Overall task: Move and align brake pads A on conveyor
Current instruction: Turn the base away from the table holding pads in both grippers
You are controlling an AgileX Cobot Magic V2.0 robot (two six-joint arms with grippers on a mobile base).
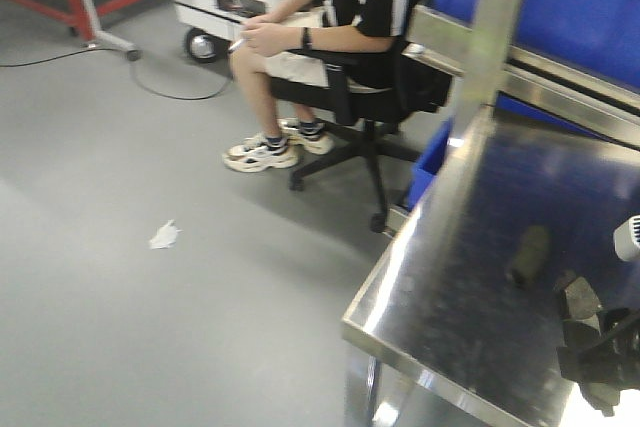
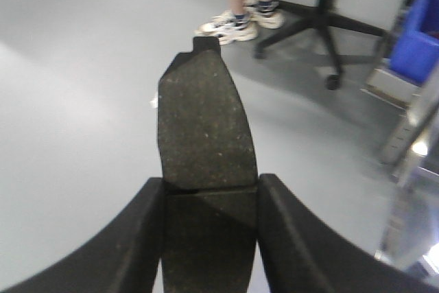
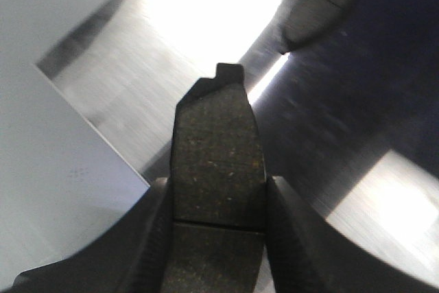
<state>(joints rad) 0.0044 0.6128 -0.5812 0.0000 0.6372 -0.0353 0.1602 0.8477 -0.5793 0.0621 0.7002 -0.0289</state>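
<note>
Two brake pads A are held in the air. In the left wrist view my left gripper (image 2: 210,200) is shut on a dark grey pad (image 2: 204,128) over the grey floor, its groove just above the fingers. My right gripper (image 3: 219,204) is shut on another pad (image 3: 218,145) above the shiny steel tabletop (image 3: 206,5). A third pad (image 3: 317,1) lies on the steel ahead of it, and that lying pad (image 1: 530,253) also shows in the front view. My right gripper (image 1: 592,347) shows dark at that view's lower right. The conveyor is out of view.
A person sits on a black office chair (image 1: 355,97) on the floor left of the steel table (image 1: 450,277). Blue bins (image 1: 580,7) stand behind the table. A scrap of white paper (image 1: 164,236) lies on the floor. The table's front corner (image 1: 348,321) is close.
</note>
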